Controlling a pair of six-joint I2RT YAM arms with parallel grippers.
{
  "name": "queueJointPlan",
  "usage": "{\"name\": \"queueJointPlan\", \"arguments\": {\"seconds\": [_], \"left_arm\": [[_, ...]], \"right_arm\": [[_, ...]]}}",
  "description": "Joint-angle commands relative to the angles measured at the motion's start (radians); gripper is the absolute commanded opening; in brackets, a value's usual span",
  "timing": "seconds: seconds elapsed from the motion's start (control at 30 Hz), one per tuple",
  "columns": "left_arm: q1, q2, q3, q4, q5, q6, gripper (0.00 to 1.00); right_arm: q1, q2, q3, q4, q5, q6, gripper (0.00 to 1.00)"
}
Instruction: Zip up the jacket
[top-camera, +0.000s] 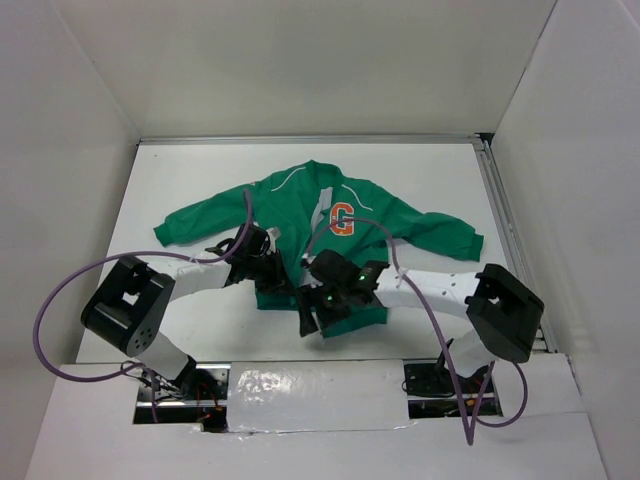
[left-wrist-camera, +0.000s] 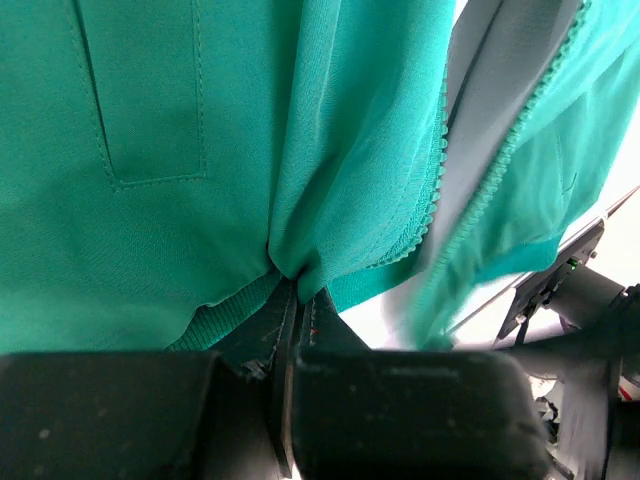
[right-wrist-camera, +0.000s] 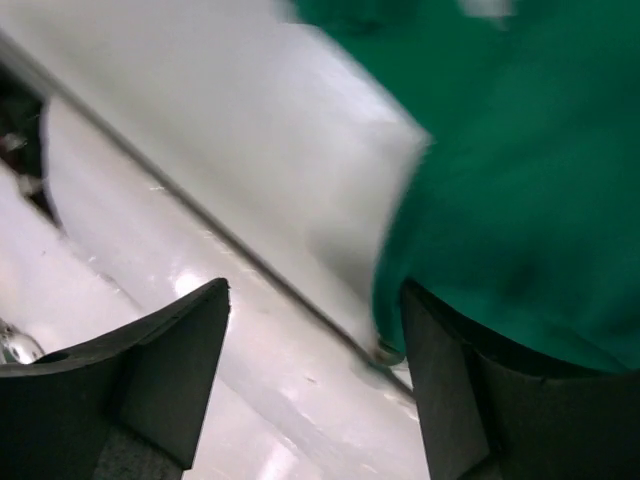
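A small green long-sleeved fabric jacket (top-camera: 300, 200) lies face up in the middle of the flat white table (top-camera: 200, 170). Its collar is toward 12 o'clock, its ribbed hem toward 6 o'clock, and its 2 sleeves are spread out toward 9 and 3 o'clock. The orange "G" chest patch (top-camera: 342, 217) sits on the panel just to the 3 o'clock side of the front opening. That opening gapes below the collar and shows pale lining.

The left gripper (top-camera: 262, 260) rests on the jacket's lower panel, at 9 o'clock from the opening. In its wrist view the 2 black fingers (left-wrist-camera: 283, 330) are pressed together with a gathered fold of green cloth pinched between them, right where the ribbed hem band (left-wrist-camera: 225, 320) begins. To the 3 o'clock side of that fold hang 2 rows of green zipper teeth (left-wrist-camera: 437, 180), apart from each other, with the white lining (left-wrist-camera: 490, 100) between them.

The right gripper (top-camera: 308, 318) sits at the hem's 6 o'clock edge. Its wrist view is blurred but shows the jaws spread wide with bare table and the jacket's green edge between them. It holds nothing. The green cloth lies behind the finger (right-wrist-camera: 470, 400) at 3 o'clock. The other finger (right-wrist-camera: 170, 370) stands clear of the jacket.
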Motion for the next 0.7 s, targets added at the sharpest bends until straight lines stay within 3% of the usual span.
{"name": "queueJointPlan", "arguments": {"seconds": [0.0, 0.13, 0.3, 0.5, 0.67], "left_arm": [[0.009, -0.005, -0.007, 0.02, -0.03, 0.005, 0.0], [0.009, -0.005, -0.014, 0.029, -0.022, 0.004, 0.0], [0.005, -0.018, -0.018, 0.029, -0.021, 0.004, 0.0], [-0.005, -0.043, -0.027, 0.023, -0.031, -0.001, 0.0], [-0.023, -0.057, -0.036, 0.023, -0.034, -0.005, 0.0]], "right_arm": [[0.126, 0.039, 0.135, -0.002, 0.028, -0.057, 0.77], [0.198, 0.089, 0.223, -0.093, 0.145, -0.053, 0.83], [0.204, 0.025, 0.18, -0.125, 0.263, 0.033, 0.85], [0.165, -0.073, 0.11, -0.258, 0.504, 0.319, 0.84], [0.149, -0.023, 0.097, -0.334, 0.55, 0.423, 0.81]]}}
